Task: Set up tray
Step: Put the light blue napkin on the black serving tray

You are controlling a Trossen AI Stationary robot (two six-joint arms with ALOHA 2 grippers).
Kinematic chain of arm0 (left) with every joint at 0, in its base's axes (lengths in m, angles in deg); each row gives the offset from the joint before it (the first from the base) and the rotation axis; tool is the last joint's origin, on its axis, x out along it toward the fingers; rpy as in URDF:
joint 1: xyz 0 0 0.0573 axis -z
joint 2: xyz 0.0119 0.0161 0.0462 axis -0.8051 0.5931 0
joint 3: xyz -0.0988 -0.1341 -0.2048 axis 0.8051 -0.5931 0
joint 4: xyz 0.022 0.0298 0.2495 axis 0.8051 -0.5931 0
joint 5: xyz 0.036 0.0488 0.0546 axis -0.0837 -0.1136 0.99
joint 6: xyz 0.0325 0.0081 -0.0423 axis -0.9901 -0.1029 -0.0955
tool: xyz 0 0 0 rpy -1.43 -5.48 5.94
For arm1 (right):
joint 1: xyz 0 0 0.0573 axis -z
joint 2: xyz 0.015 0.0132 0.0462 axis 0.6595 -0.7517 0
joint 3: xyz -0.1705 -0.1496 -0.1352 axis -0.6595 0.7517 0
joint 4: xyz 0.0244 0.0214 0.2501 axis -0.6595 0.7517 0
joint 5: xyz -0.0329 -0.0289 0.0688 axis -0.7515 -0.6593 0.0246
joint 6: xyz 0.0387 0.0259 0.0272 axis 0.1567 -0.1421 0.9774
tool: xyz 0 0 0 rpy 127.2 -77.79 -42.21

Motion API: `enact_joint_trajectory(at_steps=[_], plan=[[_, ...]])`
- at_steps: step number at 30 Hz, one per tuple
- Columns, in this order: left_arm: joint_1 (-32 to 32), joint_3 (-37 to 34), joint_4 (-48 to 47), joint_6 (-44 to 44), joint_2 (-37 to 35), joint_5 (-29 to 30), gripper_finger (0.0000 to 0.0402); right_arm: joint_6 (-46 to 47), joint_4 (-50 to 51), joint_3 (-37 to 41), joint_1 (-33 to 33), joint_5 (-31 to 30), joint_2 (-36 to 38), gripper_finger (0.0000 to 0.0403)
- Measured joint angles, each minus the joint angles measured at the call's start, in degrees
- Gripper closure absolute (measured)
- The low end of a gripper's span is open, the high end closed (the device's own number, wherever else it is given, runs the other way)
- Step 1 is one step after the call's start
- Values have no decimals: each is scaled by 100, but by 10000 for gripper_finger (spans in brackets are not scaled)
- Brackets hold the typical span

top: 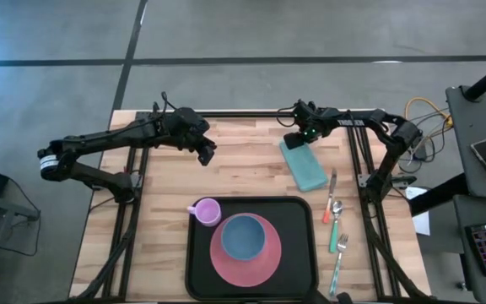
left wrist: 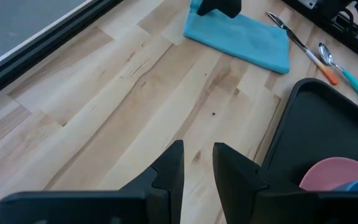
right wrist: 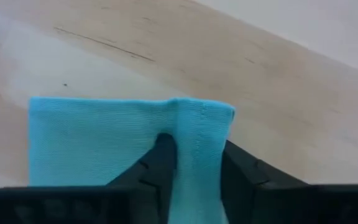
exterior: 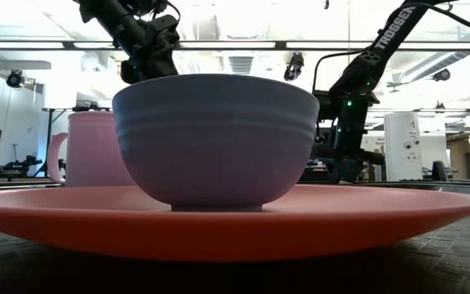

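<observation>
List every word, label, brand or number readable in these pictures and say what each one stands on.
"TROSSEN": white letters on the right arm in the low view, running up its link.
The same arm's link in the high view carries white lettering, too small to read.
Nothing readable on the tray, pink plate, blue bowl, pink cup, blue cloth or cutlery.

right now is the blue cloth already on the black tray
No, in the high view the blue cloth lies on the bare wooden table beyond the tray, under the right pincer.
</observation>
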Motion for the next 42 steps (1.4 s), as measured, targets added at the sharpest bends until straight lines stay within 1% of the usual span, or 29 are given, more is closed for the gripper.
enact_joint_trajectory(at_steps=[5,8,13,17,20,24,27,33,37,42], plan=[[0,2,-2,0,0,1,335,-3,-19,3,-2,24,0,365],[0,1,-2,-71,0,1,335,-108,-37,3,4,173,0,387],[0,2,-2,-138,0,1,335,-68,-22,8,7,345,100,391],[-1,1,-2,-277,0,0,335,61,166,10,-10,589,449,392],[-2,0,-2,-298,0,2,335,246,255,-47,-13,719,929,393],[0,0,-2,-531,0,2,335,482,882,-36,-79,758,1648,393],[-2,0,-2,-715,0,2,335,745,1324,-43,-218,767,2357,394],[0,-144,108,-990,0,10,335,1753,1705,-54,-576,734,3805,394],[0,-313,210,-1036,0,9,335,2462,1975,-55,-965,736,4653,394],[0,-478,261,-1036,0,6,335,3327,2562,-92,-1744,946,5427,394]])
